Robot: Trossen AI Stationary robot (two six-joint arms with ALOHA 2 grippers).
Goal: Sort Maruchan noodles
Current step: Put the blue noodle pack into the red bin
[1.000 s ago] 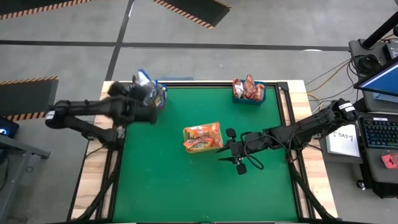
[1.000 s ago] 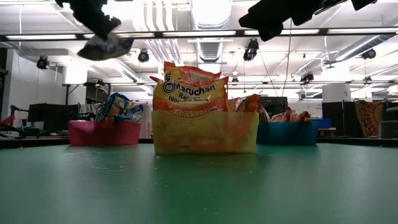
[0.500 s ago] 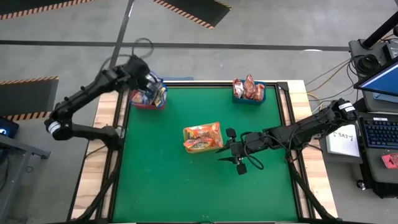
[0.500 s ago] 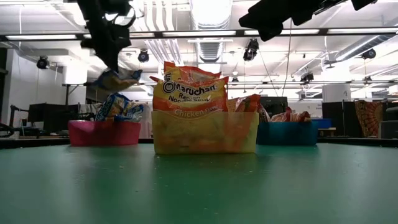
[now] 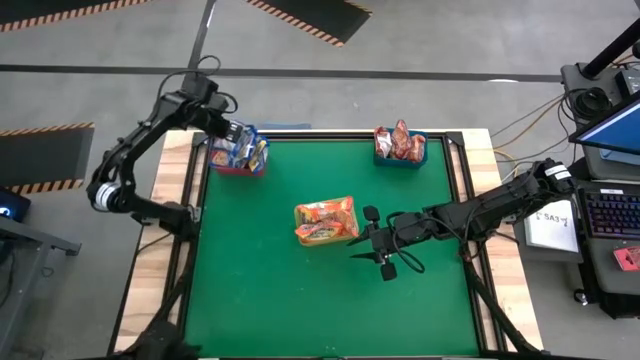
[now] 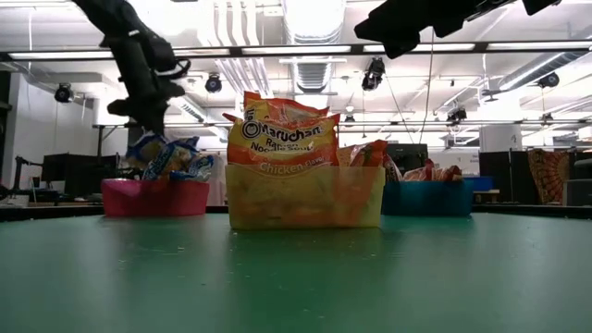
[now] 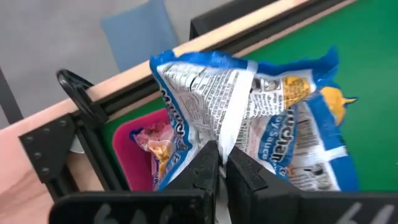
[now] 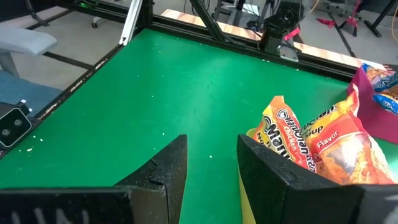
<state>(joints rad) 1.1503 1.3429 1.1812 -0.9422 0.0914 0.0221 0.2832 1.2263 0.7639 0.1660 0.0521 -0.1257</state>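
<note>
Over on the left, the left gripper (image 5: 232, 133) hangs above the red bin (image 5: 226, 166) at the far left corner of the green bench (image 5: 320, 290), and its jaws are pinched tight on the edge of a blue-and-silver packet (image 7: 249, 118), which dangles right over that bin. From the low view the packet (image 6: 148, 148) sits at the top of the pile, touching or just above the other blue packets (image 6: 185, 162) poking out of the red bin (image 6: 153, 197); which of the two, I cannot tell. Moving to the middle of the bench, there is the yellow bin (image 6: 305, 196), see-through and stuffed with orange packets (image 5: 325, 220), the front one standing upright with its Maruchan chicken label (image 6: 282, 139) facing the low camera. Just beside it on the right hovers the right gripper (image 5: 368, 232), up off the surface, jaws partly apart with nothing between them; its wrist view shows bare green between the two fingers (image 8: 165, 168) and the orange packets (image 8: 311, 146) close ahead. Further back toward the right, at the far edge, the blue bin (image 5: 400, 158) holds the red packets (image 5: 400, 142), standing on end and leaning against each other.
</note>
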